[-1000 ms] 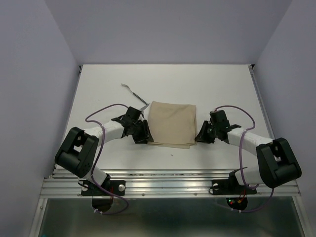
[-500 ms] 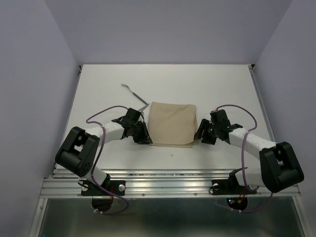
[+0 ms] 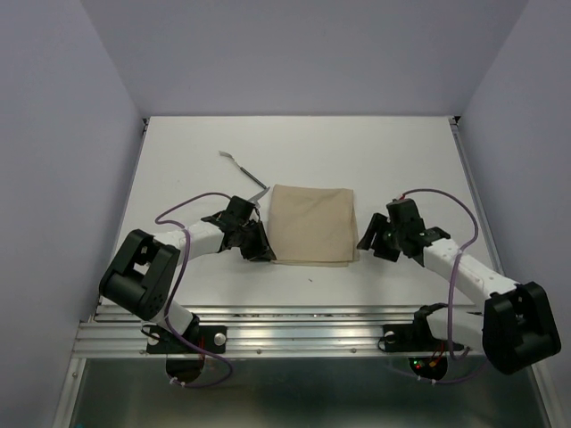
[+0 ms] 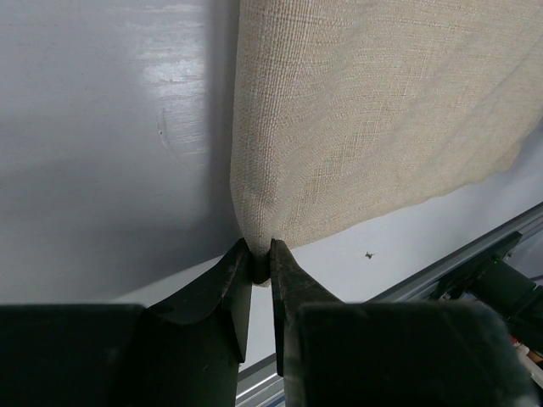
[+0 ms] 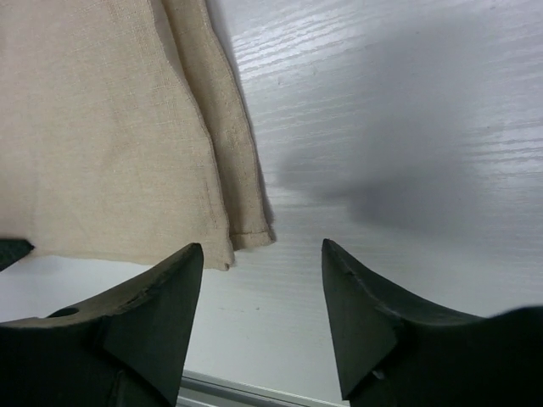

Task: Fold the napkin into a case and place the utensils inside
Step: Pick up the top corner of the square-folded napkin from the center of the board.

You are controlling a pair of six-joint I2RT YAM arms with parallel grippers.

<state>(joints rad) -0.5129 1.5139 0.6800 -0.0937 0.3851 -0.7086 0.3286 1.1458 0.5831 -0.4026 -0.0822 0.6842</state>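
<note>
Folded napkin [image 3: 312,225], flat on the table [image 3: 384,156]. The left gripper [image 4: 261,261] is clamped on the napkin's near-left corner. The right gripper [image 5: 263,254], jaws apart and holding nothing, sits just off its near-right corner. A utensil [image 3: 241,167] lies beyond its far-left corner.

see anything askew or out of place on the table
The napkin is folded unevenly: at its near right corner a lower layer sticks out past the top one. The utensil lies slanted off the napkin's far left corner, outside it.
</note>
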